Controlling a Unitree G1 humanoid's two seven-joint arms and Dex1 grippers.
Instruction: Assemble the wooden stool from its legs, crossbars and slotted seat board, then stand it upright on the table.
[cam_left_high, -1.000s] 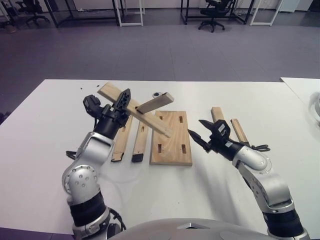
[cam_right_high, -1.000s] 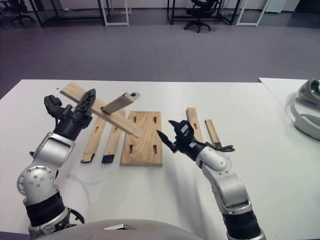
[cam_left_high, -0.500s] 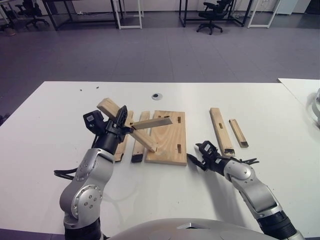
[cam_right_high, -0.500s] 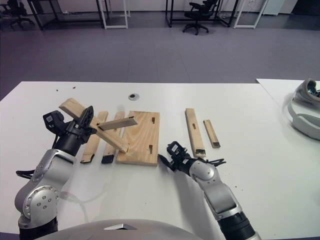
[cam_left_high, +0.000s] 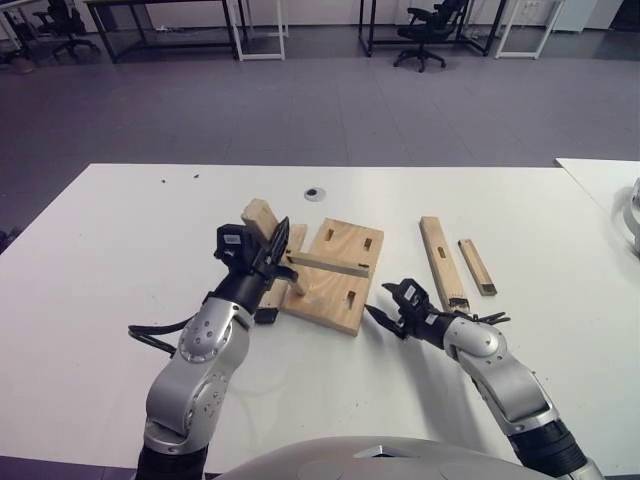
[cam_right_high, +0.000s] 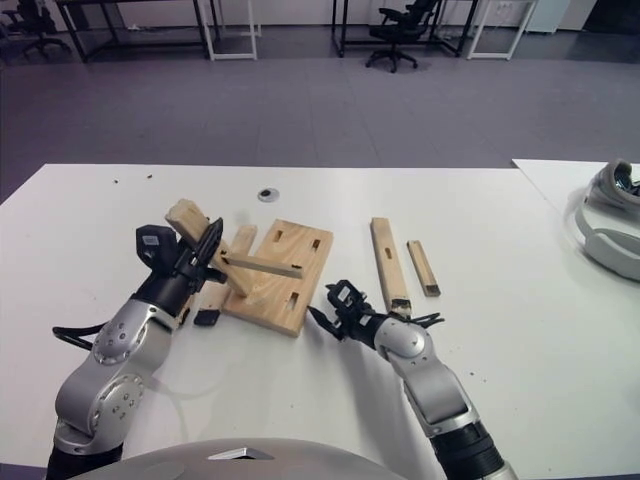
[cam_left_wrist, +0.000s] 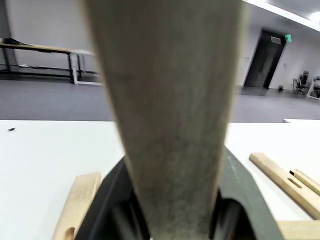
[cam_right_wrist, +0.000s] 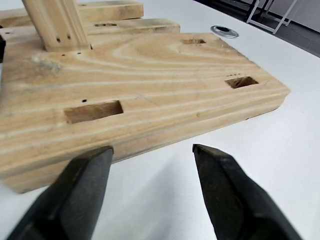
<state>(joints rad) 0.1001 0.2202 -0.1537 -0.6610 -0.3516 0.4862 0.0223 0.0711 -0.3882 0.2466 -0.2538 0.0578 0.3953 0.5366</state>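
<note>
The slotted seat board (cam_left_high: 340, 285) lies flat on the desk (cam_left_high: 100, 260). The left hand (cam_left_high: 272, 250) is closed around a wooden leg (cam_left_high: 262, 217) that carries a crossbar (cam_left_high: 330, 264); the leg's lower end stands tilted on the board. The right hand (cam_left_high: 378, 302) is open, just beside the board's near corner. Another leg (cam_left_high: 437, 258) and a short crossbar (cam_left_high: 476, 265) lie to the right of the board.
</note>
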